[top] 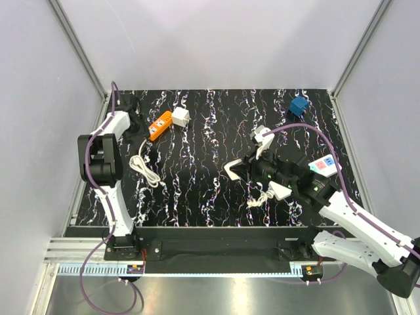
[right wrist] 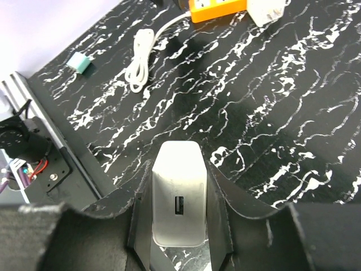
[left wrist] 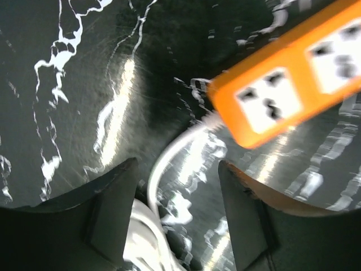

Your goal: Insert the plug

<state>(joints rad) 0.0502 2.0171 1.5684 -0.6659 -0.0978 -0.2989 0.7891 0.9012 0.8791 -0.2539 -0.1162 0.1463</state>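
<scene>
My left fingers hang low over the worktop at the cable end of the orange power strip. They stand apart with a clear gap between them and grip nothing. The strip's white cable curves out of that end and passes through the gap; whether it touches either finger I cannot tell. The strip's end socket sits just beyond my fingertips, with the strip slanting away from them. My right fingers are well to the right of the orange strip, out over the middle of the worktop. They are pinched on a white adapter — one finger on each flat side, its rounded end pointing out past the tips and a small port facing my wrist camera. The blue plug stands free on the worktop far to the right of the orange strip, near the back right corner, with nothing touching it. A white cube lies just beside the orange strip's other end. The cable gathers into a bundle nearer the arm bases than the strip. A white power strip lies well to the right of the orange strip — nearer the bases than the plug, partly hidden by my right arm.
</scene>
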